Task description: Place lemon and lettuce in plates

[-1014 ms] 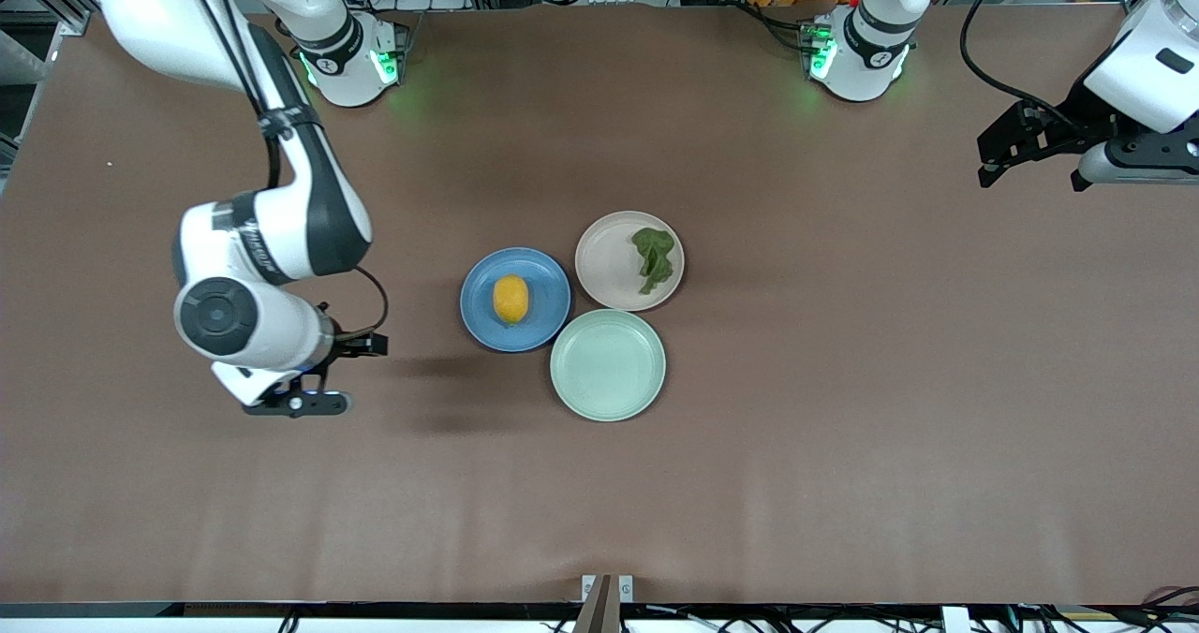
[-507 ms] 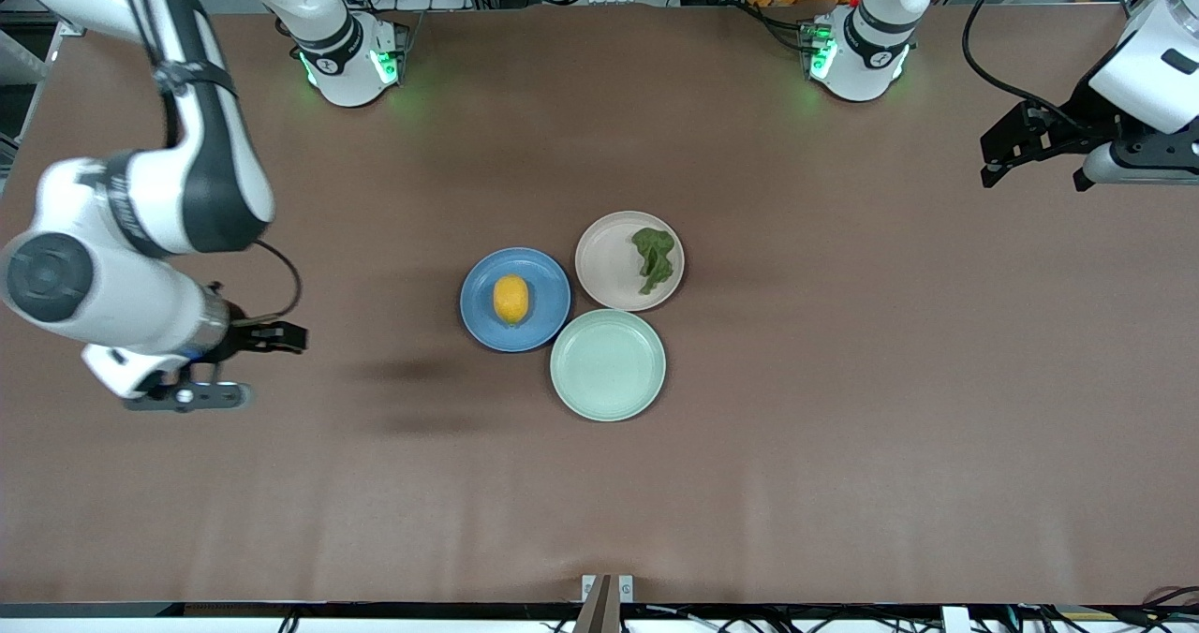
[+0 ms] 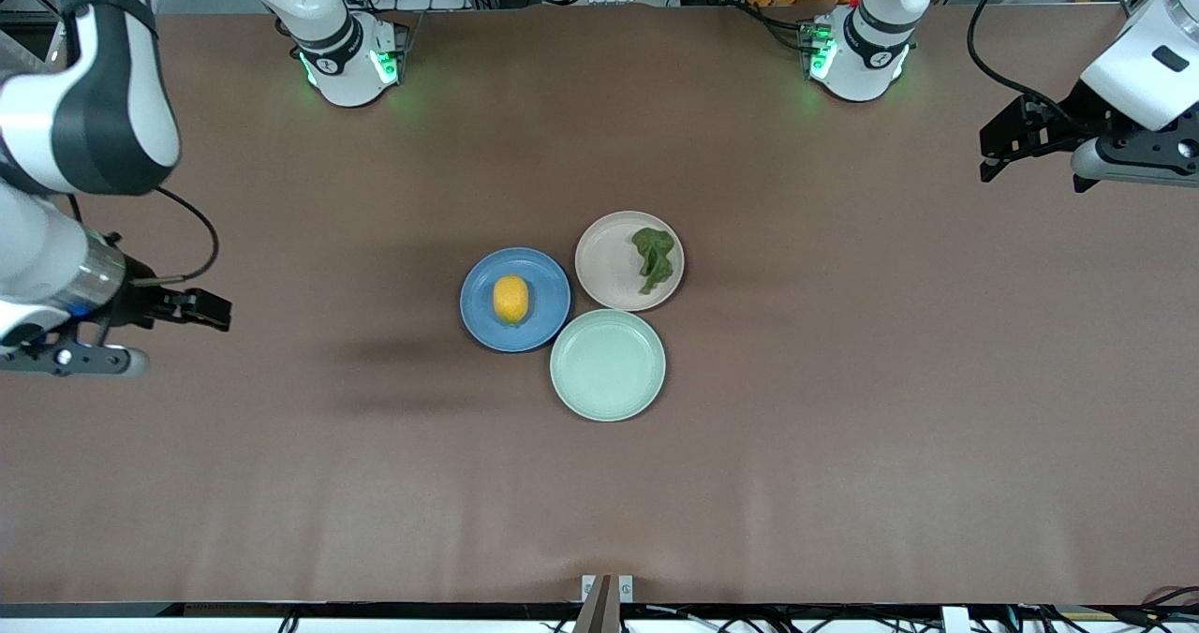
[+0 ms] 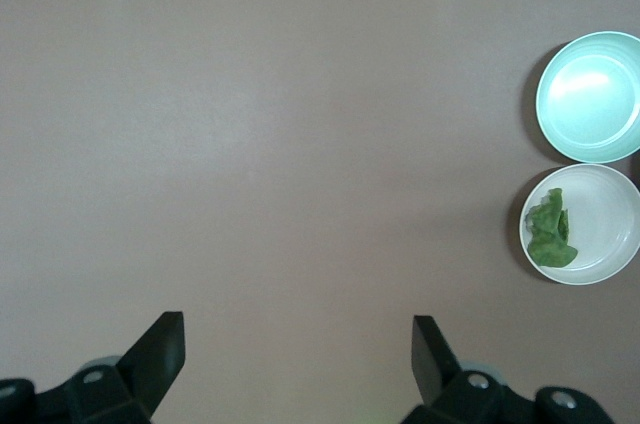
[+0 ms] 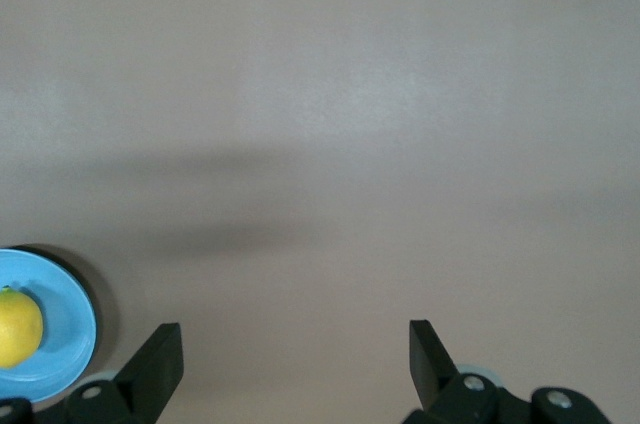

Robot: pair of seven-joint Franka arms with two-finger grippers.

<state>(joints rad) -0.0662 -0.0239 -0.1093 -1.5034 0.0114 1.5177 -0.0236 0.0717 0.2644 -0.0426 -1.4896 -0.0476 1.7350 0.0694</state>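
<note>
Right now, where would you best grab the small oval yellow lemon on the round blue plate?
Grip the small oval yellow lemon across its narrow middle, coming straight down from above; it lies flat, long axis toward the camera, so the round blue plate's rim blocks a side approach.

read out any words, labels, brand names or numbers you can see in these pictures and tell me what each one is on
None can be read.
The blue plate, beige-pink plate, mint-green plate, lemon and lettuce carry no print.
The arms' casings, the left pincer and the right pincer show no legible markings.

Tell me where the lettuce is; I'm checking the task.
Front view: the lettuce lies in the beige plate, beside the blue plate holding the lemon.
</note>
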